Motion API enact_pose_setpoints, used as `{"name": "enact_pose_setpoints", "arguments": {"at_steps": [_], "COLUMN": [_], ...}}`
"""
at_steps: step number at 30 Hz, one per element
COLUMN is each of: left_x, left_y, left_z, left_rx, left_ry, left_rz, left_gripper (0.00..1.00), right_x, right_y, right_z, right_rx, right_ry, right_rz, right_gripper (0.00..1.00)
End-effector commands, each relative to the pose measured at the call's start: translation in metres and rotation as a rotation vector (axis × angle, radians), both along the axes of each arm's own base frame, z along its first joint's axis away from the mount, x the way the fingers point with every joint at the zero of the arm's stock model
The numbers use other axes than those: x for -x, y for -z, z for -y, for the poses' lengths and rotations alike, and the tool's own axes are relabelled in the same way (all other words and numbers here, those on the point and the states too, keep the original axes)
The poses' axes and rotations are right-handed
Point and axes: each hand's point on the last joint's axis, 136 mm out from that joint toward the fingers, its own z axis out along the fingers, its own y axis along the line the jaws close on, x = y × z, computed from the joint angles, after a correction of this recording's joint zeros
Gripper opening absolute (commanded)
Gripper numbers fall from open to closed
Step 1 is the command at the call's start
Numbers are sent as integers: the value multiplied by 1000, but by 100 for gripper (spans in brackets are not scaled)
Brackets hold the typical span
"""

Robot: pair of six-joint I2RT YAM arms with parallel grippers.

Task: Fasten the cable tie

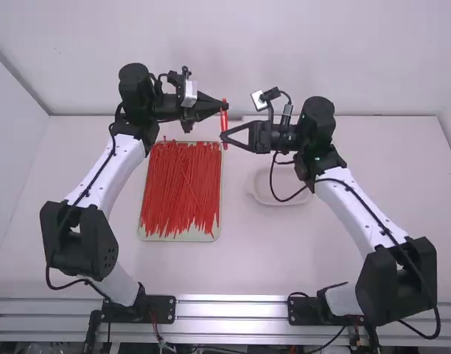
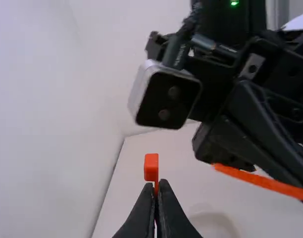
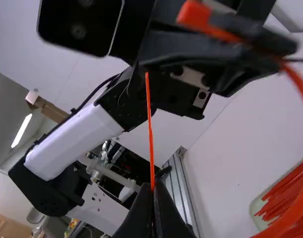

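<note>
Left tool point(image 2: 155, 186) pinched closed just below cable tie point(image 2: 151, 167) head; right tool point(image 3: 152, 191) clamped on thin tail end. Tie held mid-air above tray point(image 1: 180, 237) far corner, 2 ends gripped separately, probably so tail can be steered into head slot.

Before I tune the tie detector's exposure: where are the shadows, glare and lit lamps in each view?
High view: even light, no glare on the white table, soft shadow around the flat beige tray. Left wrist view: a green indicator lamp glows on the right arm; the red plastic cable tie held in the left claw is evenly lit. Right wrist view: a bright ceiling strip lamp.
</note>
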Motion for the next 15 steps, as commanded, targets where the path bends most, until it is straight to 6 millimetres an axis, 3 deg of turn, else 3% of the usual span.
{"name": "enact_pose_setpoints", "arguments": {"at_steps": [1,15], "left_x": [9,-5], "left_y": [-4,-6], "left_z": [-1,-7], "left_rx": [-3,-2], "left_ry": [52,-25], "left_rz": [75,90], "left_gripper": [2,2], "right_x": [-5,-12], "right_y": [-8,-9], "right_z": [0,3], "right_rx": [-9,-14], "right_ry": [25,62], "right_rz": [-7,-27], "right_gripper": [0,0]}}
